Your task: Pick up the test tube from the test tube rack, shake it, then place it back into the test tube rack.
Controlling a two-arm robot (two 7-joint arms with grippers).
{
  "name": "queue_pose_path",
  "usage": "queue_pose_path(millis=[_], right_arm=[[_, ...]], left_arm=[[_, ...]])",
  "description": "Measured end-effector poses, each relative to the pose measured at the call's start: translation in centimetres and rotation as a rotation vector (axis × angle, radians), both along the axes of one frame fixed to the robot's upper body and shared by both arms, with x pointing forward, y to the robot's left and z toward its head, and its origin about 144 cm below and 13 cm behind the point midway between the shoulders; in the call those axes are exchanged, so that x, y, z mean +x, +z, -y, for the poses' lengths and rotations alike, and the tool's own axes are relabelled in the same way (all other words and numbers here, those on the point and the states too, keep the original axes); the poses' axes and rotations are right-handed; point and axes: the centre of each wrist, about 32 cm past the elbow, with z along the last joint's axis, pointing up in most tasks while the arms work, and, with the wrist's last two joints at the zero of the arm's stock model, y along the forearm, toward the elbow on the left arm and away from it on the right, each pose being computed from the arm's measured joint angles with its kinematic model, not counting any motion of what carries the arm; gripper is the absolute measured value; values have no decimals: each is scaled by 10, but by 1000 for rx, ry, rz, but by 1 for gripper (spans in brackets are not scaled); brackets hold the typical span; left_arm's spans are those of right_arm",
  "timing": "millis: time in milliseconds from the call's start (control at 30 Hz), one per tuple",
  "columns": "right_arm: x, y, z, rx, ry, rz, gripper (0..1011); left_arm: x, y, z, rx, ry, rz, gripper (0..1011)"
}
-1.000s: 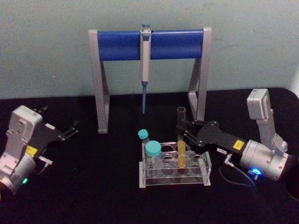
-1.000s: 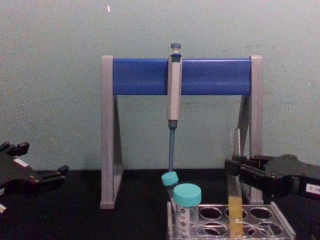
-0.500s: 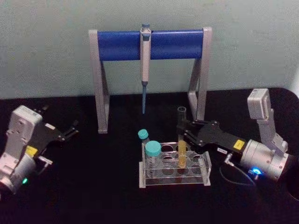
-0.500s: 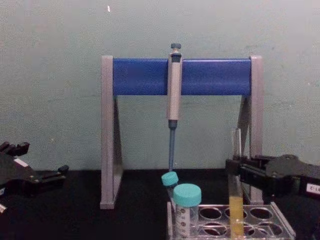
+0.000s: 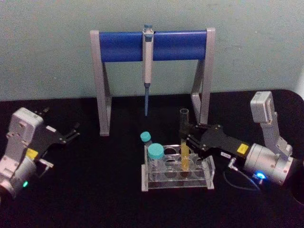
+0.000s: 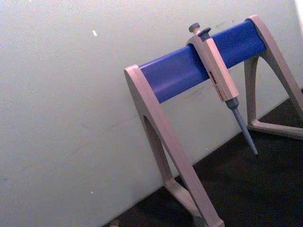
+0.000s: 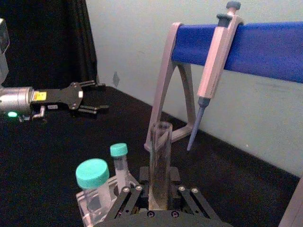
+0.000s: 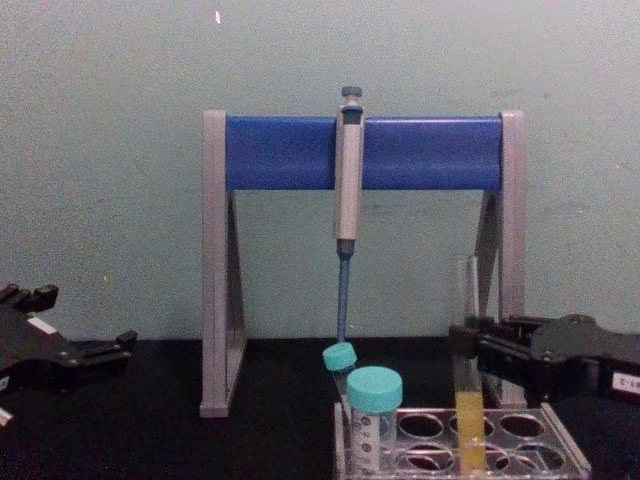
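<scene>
Pale green wall (image 5: pixel 47 47) backs a black table (image 5: pixel 95 190), with a grey-and-blue pipette stand (image 5: pixel 123 46) at the rear. The left gripper (image 5: pixel 72 133) rests at the table's left side, fingers apart. The right gripper (image 5: pixel 184 135) reaches in from the right, its fingers clamped on the test tube (image 5: pixel 184 160) just above the low, clear test tube rack (image 5: pixel 176 184). The tube stands upright in one of the rack's holes (long, slim, capless glass, yellow liquid in its lower part), right of two teal-capped tubes (image 5: pixel 155 152). Each gripper carries a small yellow sticker (image 5: pixel 241 148); its writing is unreadable.
</scene>
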Motion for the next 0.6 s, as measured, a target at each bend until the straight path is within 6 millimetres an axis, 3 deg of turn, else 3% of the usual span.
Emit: queue_pose_path(millis=[600], right_arm=[[0, 0, 0, 2, 0, 2, 795]], left_arm=[[0, 0, 0, 0, 0, 0, 1001]])
